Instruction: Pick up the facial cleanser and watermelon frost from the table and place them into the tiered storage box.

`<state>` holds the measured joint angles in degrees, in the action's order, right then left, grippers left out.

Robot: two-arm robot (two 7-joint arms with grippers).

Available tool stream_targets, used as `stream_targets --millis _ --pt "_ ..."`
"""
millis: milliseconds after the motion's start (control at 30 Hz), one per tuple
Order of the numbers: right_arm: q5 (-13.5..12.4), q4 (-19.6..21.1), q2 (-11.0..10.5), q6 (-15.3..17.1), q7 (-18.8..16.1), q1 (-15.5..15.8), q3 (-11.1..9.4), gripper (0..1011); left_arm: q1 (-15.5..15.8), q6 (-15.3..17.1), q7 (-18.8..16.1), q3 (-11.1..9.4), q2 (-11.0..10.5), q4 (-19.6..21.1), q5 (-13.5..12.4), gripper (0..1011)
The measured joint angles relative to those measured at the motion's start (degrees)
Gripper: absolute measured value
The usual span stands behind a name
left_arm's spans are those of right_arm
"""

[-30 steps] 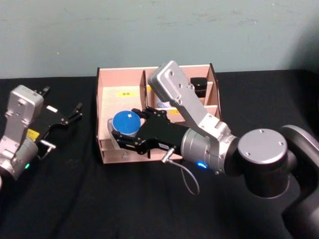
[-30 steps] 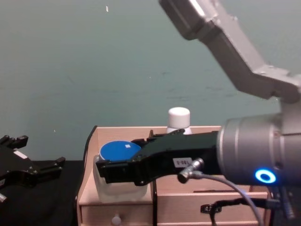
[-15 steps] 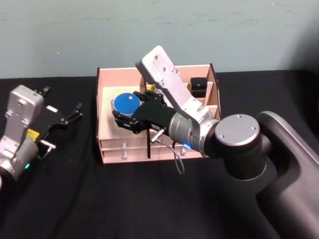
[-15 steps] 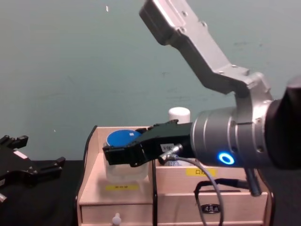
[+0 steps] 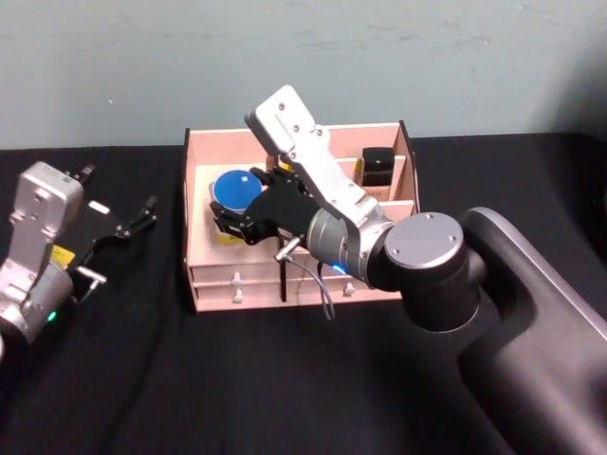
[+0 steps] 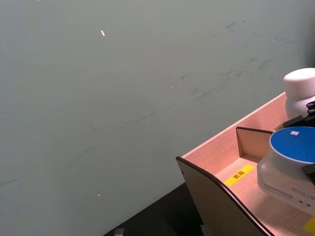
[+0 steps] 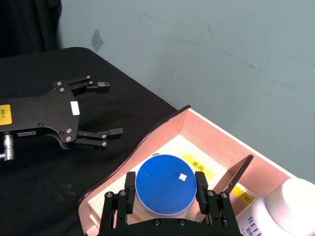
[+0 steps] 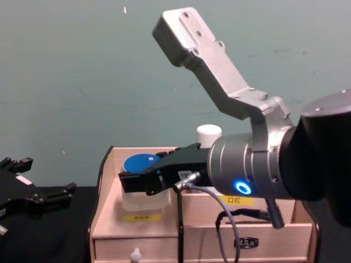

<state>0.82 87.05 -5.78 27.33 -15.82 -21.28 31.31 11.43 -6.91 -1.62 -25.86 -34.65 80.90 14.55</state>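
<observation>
A white jar with a blue lid (image 5: 237,188) (image 7: 165,184) (image 8: 141,164) (image 6: 290,147) is in the left compartment of the tiered storage box (image 5: 228,152) (image 8: 164,230) (image 7: 221,142), at or just above its floor. My right gripper (image 5: 235,213) (image 7: 165,183) (image 8: 137,183) is shut on the jar, one finger on each side. A white bottle with a white cap (image 8: 209,136) (image 6: 300,88) (image 7: 290,209) stands in the compartment to the right of it. I cannot tell which is the facial cleanser and which the watermelon frost. My left gripper (image 5: 137,220) (image 7: 108,109) (image 8: 46,176) is held open above the table left of the box.
The box stands on a black tablecloth (image 5: 190,379) against a green wall. A small black object (image 5: 379,163) sits in the box's back right compartment. Three drawers with white knobs (image 5: 235,278) face me. My right forearm reaches over the box's middle.
My right gripper has carried the blue-lidded jar from above the box's front edge back and down into the left compartment. The left arm has not moved.
</observation>
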Motion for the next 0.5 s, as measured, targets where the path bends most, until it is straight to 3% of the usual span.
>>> stream_targets --millis 500 --pt "1.91 -4.26 2.51 -1.13 0.08 -1.35 -1.15 730 0.0 0.0 0.0 0.0 0.0 0.0 0.0 1001"
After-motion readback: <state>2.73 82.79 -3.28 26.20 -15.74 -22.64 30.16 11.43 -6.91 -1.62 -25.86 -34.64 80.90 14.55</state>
